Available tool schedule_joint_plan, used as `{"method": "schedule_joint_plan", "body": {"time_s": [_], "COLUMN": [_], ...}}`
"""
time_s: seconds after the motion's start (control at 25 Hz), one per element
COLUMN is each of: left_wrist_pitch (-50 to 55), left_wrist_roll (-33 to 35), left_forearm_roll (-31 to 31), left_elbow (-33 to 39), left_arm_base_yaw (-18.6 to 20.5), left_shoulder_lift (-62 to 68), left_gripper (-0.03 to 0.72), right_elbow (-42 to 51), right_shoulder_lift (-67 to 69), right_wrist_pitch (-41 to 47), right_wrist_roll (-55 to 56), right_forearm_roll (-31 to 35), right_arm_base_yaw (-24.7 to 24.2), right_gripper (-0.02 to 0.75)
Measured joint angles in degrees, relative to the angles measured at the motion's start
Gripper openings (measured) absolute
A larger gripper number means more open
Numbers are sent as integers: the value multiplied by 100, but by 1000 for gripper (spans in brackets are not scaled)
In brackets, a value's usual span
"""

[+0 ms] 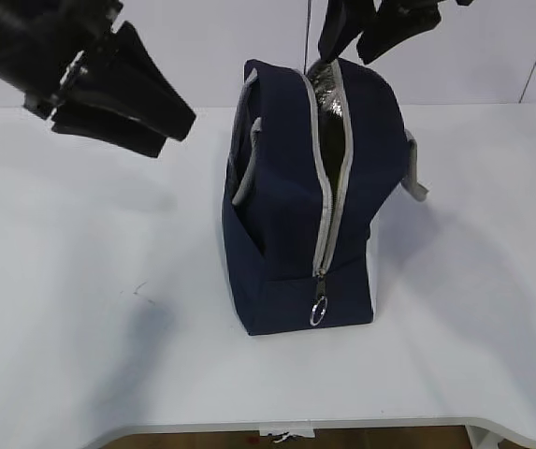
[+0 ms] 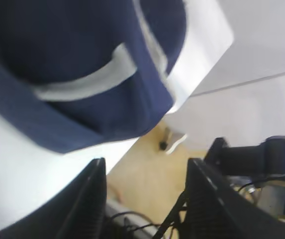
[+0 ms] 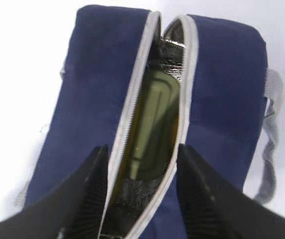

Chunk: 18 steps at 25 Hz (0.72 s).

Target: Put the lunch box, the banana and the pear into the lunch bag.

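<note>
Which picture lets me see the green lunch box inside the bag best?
The right wrist view: it looks down through the lunch bag's open zipper at the lunch box's green lid. The exterior view shows only a dark sliver in the gap; the left wrist view shows none of it.

Lunch bags: 1, a navy fabric lunch bag [image 1: 291,224] standing on the table [image 1: 80,327].
Lunch boxes: 1, the green lid of the lunch box [image 3: 154,124] visible through the bag's open top.
Bananas: 0 visible in any view.
Pears: 0 visible in any view.
Zippers: 1, a grey zipper [image 1: 328,187] running over the top and down the front of the bag.
Ring pulls: 1, a ring pull [image 1: 318,310] at the zipper's lower end.
Webbing handles: 2, a left handle [image 1: 246,168] and a right handle [image 1: 417,168], one per side.
Grippers: 2, the left gripper [image 1: 123,98] and the right gripper [image 1: 361,33].
Tables: 1.
</note>
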Motion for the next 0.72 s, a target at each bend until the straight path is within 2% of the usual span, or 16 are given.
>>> {"method": "schedule_joint_plan", "body": {"time_s": [0.24, 0.4, 0.52, 0.72], "left_wrist_pitch": [59, 93, 106, 140], "left_wrist_roll": [-717, -1105, -1241, -1330], "left_forearm_roll": [1312, 1971, 2253, 2344], "left_elbow": [0, 0, 0, 0], "left_arm_base_yaw": [0, 0, 4, 4], "left_shoulder_lift": [-280, -523, -669, -771], "left_gripper": [391, 382, 362, 354], "right_elbow": [0, 136, 463, 1381], "right_shoulder_lift": [-318, -744, -1142, -1876], "right_wrist_pitch": [0, 0, 0, -33], "right_wrist_roll": [0, -33, -135, -253], "right_forearm_roll": [9, 9, 9, 9], "right_arm_base_yaw": [0, 0, 0, 0], "right_gripper": [348, 348, 348, 348]}}
